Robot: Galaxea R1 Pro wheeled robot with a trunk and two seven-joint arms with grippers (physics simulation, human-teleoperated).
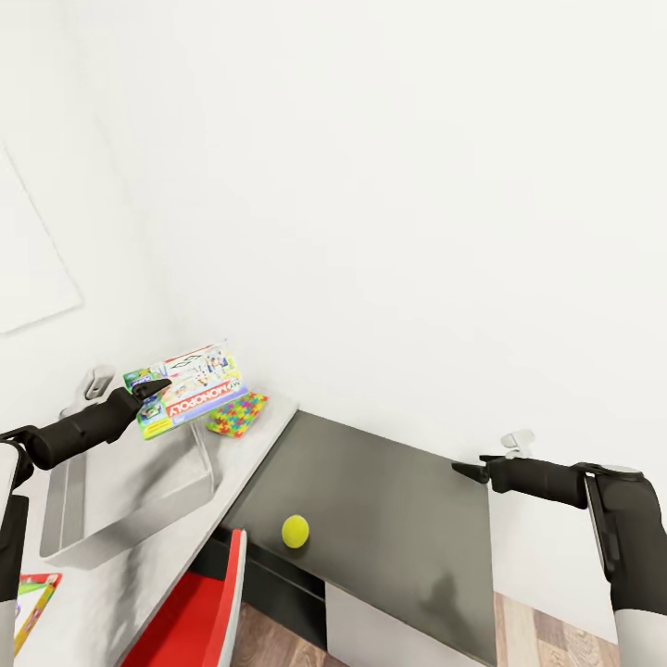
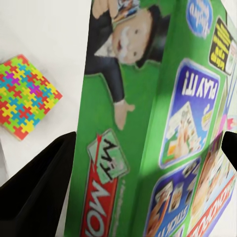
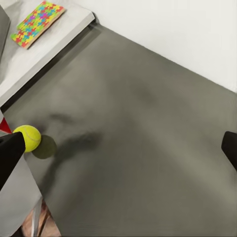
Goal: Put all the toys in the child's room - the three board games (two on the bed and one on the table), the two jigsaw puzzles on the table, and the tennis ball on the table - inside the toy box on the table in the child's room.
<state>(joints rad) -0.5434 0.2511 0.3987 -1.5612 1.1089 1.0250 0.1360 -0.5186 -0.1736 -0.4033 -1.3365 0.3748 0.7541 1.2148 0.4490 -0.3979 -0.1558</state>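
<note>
My left gripper (image 1: 154,389) is shut on a green Monopoly board game box (image 1: 190,385), held tilted above the far end of the grey toy box (image 1: 206,465). The left wrist view has the box (image 2: 148,123) between both black fingers (image 2: 34,192). A multicoloured jigsaw puzzle (image 1: 237,413) (image 2: 25,95) (image 3: 37,22) lies flat on the light table beyond the toy box. The yellow tennis ball (image 1: 295,531) (image 3: 28,138) rests near the front edge of the dark desk top. My right gripper (image 1: 471,470) (image 3: 118,153) hovers open over that dark top, right of the ball.
The light grey table (image 1: 255,449) adjoins the lower dark desk top (image 1: 398,519); both stand against a white wall. A red chair (image 1: 199,607) is tucked in below the ball. A colourful flat item (image 1: 32,602) lies at the table's near left corner.
</note>
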